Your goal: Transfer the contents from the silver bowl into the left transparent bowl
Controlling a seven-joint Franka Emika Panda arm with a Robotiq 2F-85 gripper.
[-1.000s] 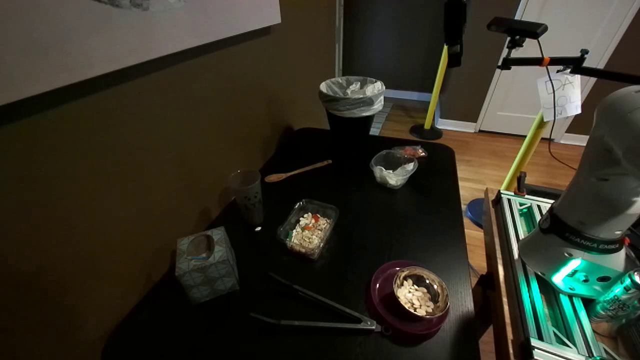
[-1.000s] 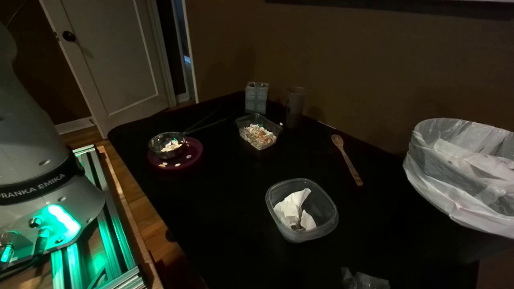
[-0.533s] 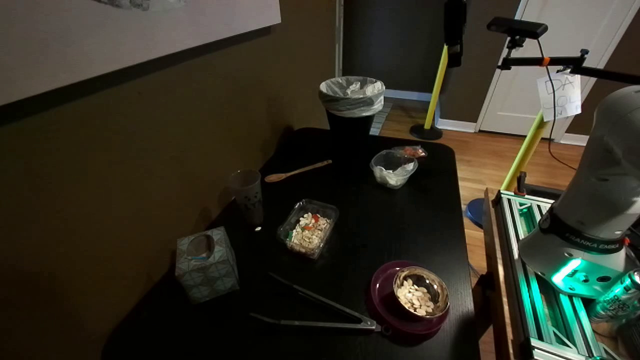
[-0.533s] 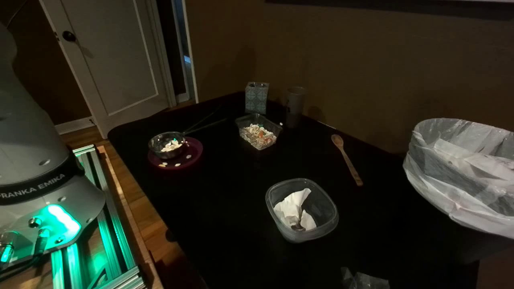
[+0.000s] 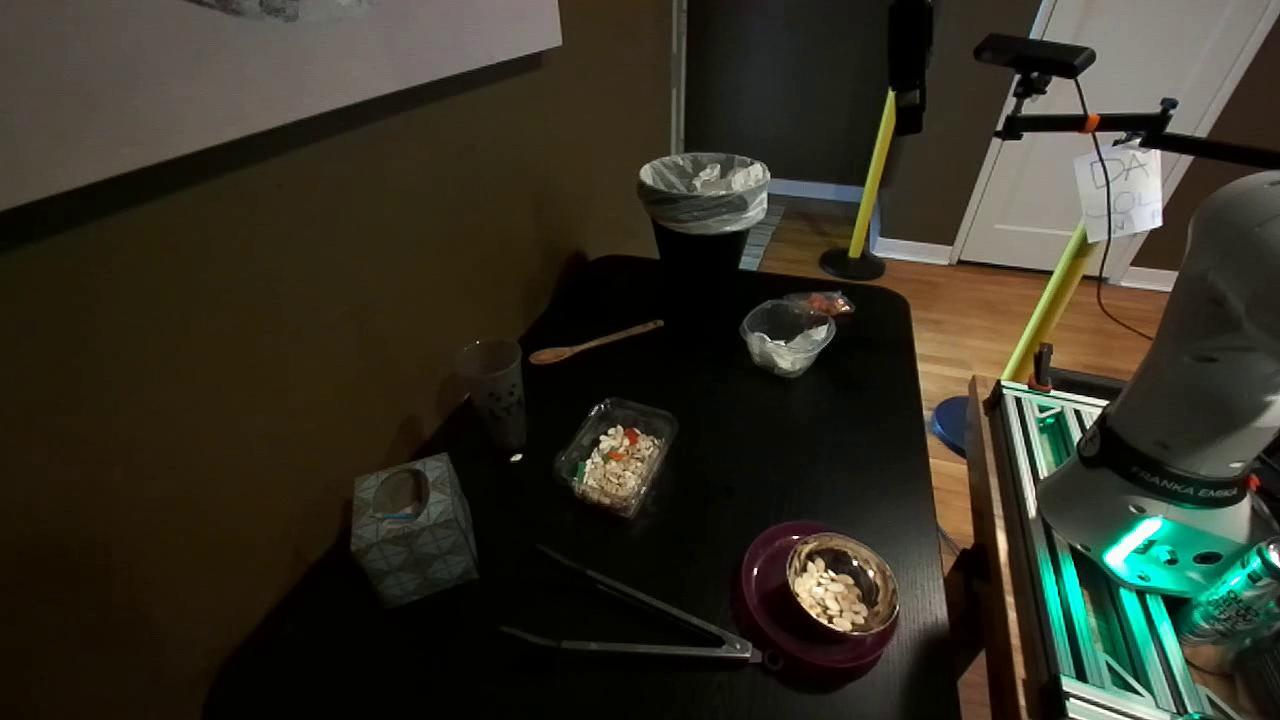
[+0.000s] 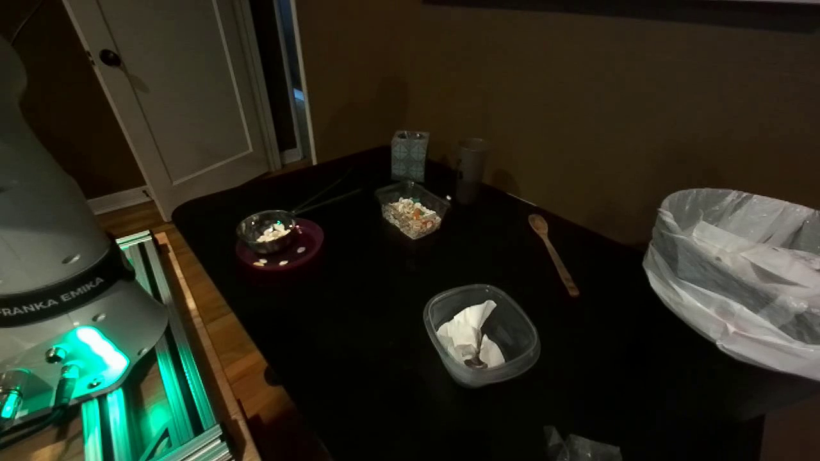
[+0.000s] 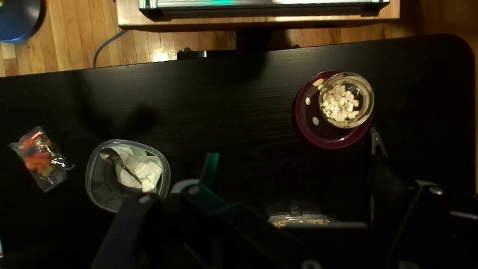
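Observation:
Pale seed-like contents (image 5: 832, 597) lie heaped in the silver bowl (image 5: 880, 585), which rests off-centre on a magenta plate (image 5: 765, 590). In the wrist view, the contents (image 7: 340, 104) show clearly inside the silver bowl (image 7: 364, 89), with a few loose seeds on the plate. The left transparent bowl (image 6: 413, 192) holds pale bits with some orange and green pieces. Only a strip of its near rim (image 7: 306, 216) appears in the wrist view, low between the fingers. My gripper (image 7: 295, 164) is spread wide above the table, holding nothing. It is outside only the second exterior view.
Metal tongs (image 5: 650, 650) lie beside the plate. A rounder clear bowl (image 6: 528, 333) contains white tissue and a spoon. Near the wall are a patterned tissue box (image 5: 415, 530), a tall cup (image 5: 495, 390) and a wooden spoon (image 5: 600, 342). A lined bin (image 5: 700, 215) stands at the table's end.

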